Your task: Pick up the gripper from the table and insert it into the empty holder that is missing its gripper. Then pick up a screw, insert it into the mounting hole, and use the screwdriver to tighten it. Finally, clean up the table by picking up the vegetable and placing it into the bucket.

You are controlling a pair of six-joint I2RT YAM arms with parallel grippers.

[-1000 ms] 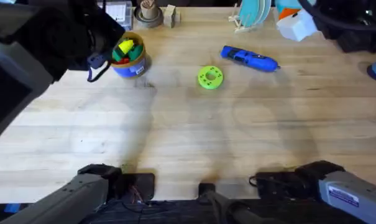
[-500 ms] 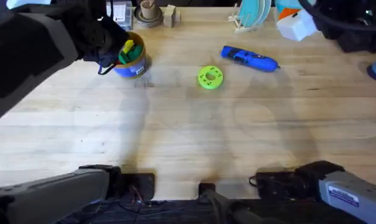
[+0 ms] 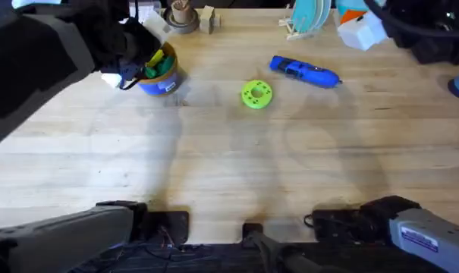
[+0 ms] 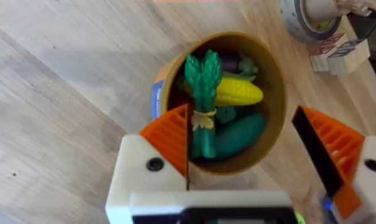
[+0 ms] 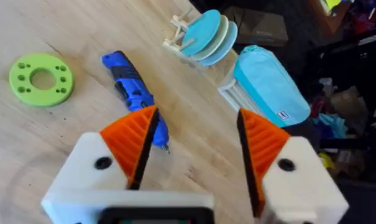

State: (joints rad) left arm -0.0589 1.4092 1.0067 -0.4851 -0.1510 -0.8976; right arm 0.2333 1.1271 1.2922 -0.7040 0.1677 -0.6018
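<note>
Over the far left of the surface [image 3: 237,174], the left tool [image 4: 243,168] hangs directly above the bucket [image 3: 159,74], its jaws spread wide with nothing between them. From the left wrist view the vegetable [image 4: 204,106] stands in the bucket among corn and other green toy food, leafy end up, its long axis running roughly from the tool toward the pot's far rim. It lies just beside the inner face of one orange pad [image 4: 170,134], apart from the other; whether it touches that pad I cannot tell. It looks set down, so the clean-up step seems nearly finished and the likely next move is straight up and away. That move turns on this closeness: the stalk sits right beside the one pad, so a sideways drift could catch it and tip it out.

Farther right, the screwdriver [image 3: 305,72] lies flat beyond the green ring disc [image 3: 256,94], bit pointing right and slightly near. The right tool [image 5: 191,152] hovers over that area, jaws open and empty, the nearer arm for anything there.
</note>
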